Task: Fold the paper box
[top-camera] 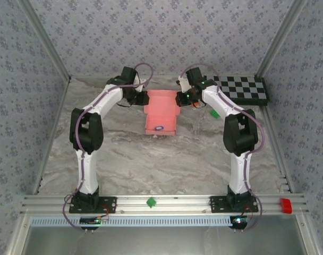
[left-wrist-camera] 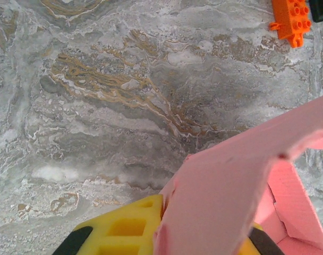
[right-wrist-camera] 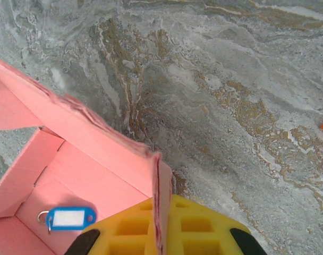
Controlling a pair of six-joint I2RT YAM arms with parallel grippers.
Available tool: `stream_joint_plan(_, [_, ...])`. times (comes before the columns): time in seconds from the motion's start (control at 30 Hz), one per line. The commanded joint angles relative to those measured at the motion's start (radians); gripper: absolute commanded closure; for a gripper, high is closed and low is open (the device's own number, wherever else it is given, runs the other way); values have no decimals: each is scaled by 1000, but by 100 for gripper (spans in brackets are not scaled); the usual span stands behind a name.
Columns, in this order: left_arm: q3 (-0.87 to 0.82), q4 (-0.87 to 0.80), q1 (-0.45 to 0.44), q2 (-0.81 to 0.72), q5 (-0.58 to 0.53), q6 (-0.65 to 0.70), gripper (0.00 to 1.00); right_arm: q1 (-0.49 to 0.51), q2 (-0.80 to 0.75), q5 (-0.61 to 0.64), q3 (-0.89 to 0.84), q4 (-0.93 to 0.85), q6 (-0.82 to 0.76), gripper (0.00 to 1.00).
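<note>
Top external: pink paper box (top-camera: 160, 114), open-topped, left hand (top-camera: 144, 99) and right hand (top-camera: 179, 99) each tight on a side wall.

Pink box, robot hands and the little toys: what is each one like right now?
paper box: half-folded, walls up, top open.
left gripper: shut on one box wall.
right gripper: shut on the opposite wall.
blue key tag: lying flat inside the box.
orange brick: lying loose, untouched.

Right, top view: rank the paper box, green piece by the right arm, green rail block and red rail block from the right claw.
1. paper box, gripped by the right claw
2. green piece, right of the claw
3. green block, middle of near rail
4. red block, rail's right end
</note>
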Motion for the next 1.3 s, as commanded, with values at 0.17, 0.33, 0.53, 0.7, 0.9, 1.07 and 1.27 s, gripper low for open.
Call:
stream_joint_plan(0.17, [-157, 214, -37, -176, -147, -57, 88, 41, -132, 145, -140, 208, 26, 96])
stream_joint_plan(0.33, [-237, 308, -48, -224, -196, -88, 88, 61, -185, 202, -229, 338, 24, 96])
stream_joint_plan(0.53, [-324, 407, -66, -249, -251, -141, 87, 92, -207, 265, -310, 461, 19, 96])
stream_joint_plan(0.7, [-377, 478, -83, -259, -298, -199, 87, 121, -222, 331, -381, 577, 27, 96])
stream_joint_plan(0.9, [-445, 560, -106, -291, -347, -232, 84, 156, -255, 407, -490, 749, 30, 95])
stream_joint_plan(1.07, [-505, 621, -115, -317, -367, -256, 83, 178, -277, 455, -554, 854, 34, 95])
stream_joint_plan(1.27, [-549, 657, -124, -337, -380, -264, 81, 202, -283, 505, -620, 922, 35, 93])
